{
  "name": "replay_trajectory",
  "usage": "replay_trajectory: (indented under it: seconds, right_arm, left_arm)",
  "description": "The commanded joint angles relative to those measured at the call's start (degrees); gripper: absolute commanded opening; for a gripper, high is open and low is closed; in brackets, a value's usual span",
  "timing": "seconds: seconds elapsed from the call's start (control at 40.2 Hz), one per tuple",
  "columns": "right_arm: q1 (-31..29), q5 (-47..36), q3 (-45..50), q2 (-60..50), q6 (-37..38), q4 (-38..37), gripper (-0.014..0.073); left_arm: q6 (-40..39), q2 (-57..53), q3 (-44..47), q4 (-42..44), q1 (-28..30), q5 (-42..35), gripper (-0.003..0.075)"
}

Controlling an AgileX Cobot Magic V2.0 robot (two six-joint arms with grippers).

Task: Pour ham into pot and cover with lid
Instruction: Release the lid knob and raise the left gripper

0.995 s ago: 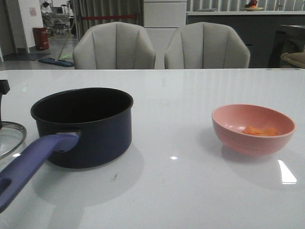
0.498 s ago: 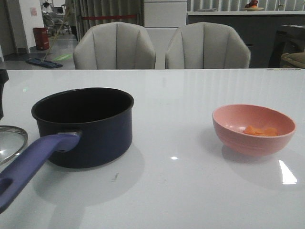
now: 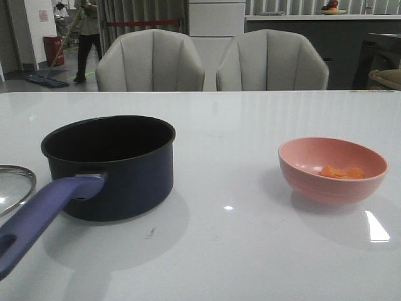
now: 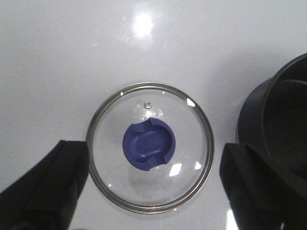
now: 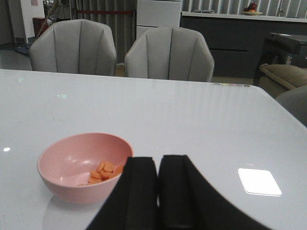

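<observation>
The dark navy pot (image 3: 108, 164) stands left of middle, its purple-blue handle (image 3: 44, 216) pointing toward the front left. It is empty inside and also shows in the left wrist view (image 4: 283, 120). The glass lid (image 3: 14, 188) lies flat on the table left of the pot. My left gripper (image 4: 153, 153) hangs above the lid (image 4: 192, 143), open wide, its fingers on either side of the blue knob (image 4: 149, 143) and not touching it. The ham (image 3: 341, 171) lies in the pink bowl (image 3: 332, 182) at the right. My right gripper (image 5: 157, 163) is shut and empty beside the bowl (image 5: 72, 167).
Two grey chairs (image 3: 150, 63) stand behind the white table's (image 3: 238, 125) far edge. A person with a mop (image 3: 84, 31) moves in the far background. Neither arm shows in the front view.
The dark part of my left arm at the front view's left edge has gone out of view. The pot and bowl have not moved.
</observation>
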Motion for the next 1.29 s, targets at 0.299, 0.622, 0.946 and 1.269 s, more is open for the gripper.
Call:
replay_trajectory:
  seconds: [0.299,0.622,0.946,1.269]
  right_arm:
    - [-0.4,-4.5,-0.3,-1.1,-0.1,-0.7,0.016]
    - [-0.4,-4.5,-0.3,-1.1,-0.1,-0.7,0.016]
    - [-0.4,-4.5,-0.3,-1.1,-0.1,-0.7,0.016]
    - [-0.4,-8.1,-0.4,-1.1,-0.2,-0.7,0.016]
  left_arm:
    - [0.0,-30.7,20.2,0.1,-8.2,-21.0,0.0561]
    - [0.0,-53.0,35.9,1.6,-11.2,-24.4,0.0561]
    - [0.0,-66.8,48.1,2.2,-15.1,-32.5,0.0561]
    - [0.0,-70.1,51.7,3.7,-16.2,-37.8,0.0561]
